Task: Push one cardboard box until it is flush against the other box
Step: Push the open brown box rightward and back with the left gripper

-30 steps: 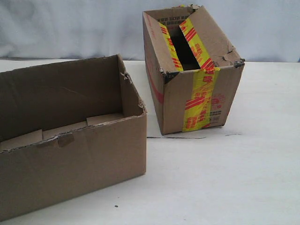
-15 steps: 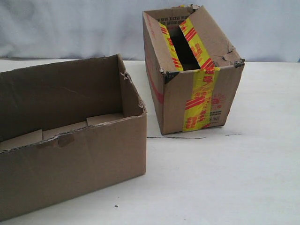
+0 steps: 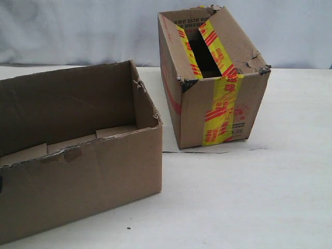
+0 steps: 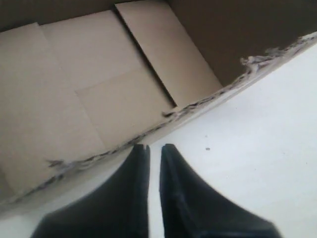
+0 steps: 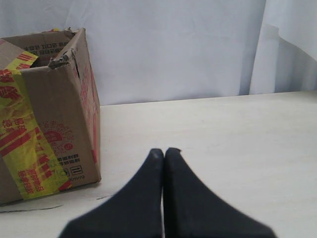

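Left claw [image 4: 149,148], nearly closed and empty, hovers beside the plain brown ragged-rimmed cardboard box [image 3: 78,155], well apart from the yellow-taped brown box [image 3: 218,88]; an off-centre push risks skewing it.

Pale off-white bench [image 3: 270,197], matte, smooth. Thin dark thread-like strand [image 3: 194,152] lying flat on bench surface; tiny dark speck [image 3: 128,228] near front edge. Light bluish-white wrinkled cloth backdrop [image 3: 78,31] behind bench; hanging white curtain fold [image 5: 290,44] at one side.
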